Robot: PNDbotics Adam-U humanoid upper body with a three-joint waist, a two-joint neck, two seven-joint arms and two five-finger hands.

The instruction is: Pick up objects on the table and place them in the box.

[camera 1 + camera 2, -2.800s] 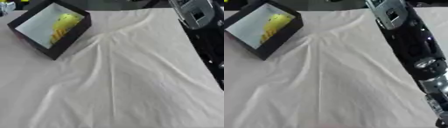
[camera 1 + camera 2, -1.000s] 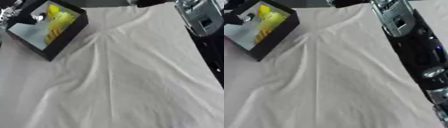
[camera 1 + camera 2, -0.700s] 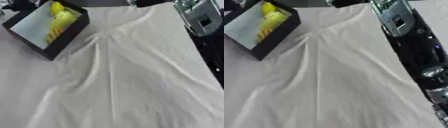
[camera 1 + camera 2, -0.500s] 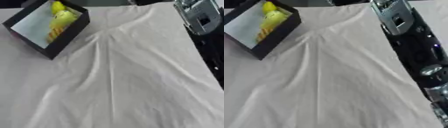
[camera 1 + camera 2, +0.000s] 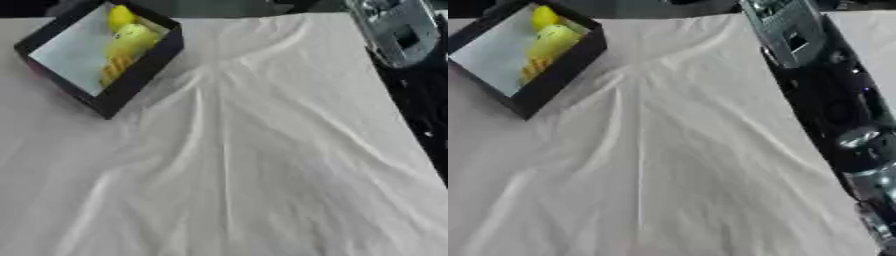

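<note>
A black box (image 5: 133, 84) with a pale floor stands tilted at the far left of the table. Inside it lie a round yellow object (image 5: 120, 16), a longer yellow-green object (image 5: 131, 41) and a yellow piece with orange stripes (image 5: 113, 71). No loose object shows on the cloth. My right arm (image 5: 833, 112), black with a silver forearm (image 5: 785, 27), runs along the right side toward the top edge; its hand lies past the picture's edge. My left hand shows in neither view.
A creased white cloth (image 5: 245, 165) covers the table, with folds fanning out from near the box. The cloth continues on the far side of my right arm.
My left hand, over the box's far corner a second ago, has drawn back out of view. A round yellow object now lies in the box. The camera has shifted slightly.
</note>
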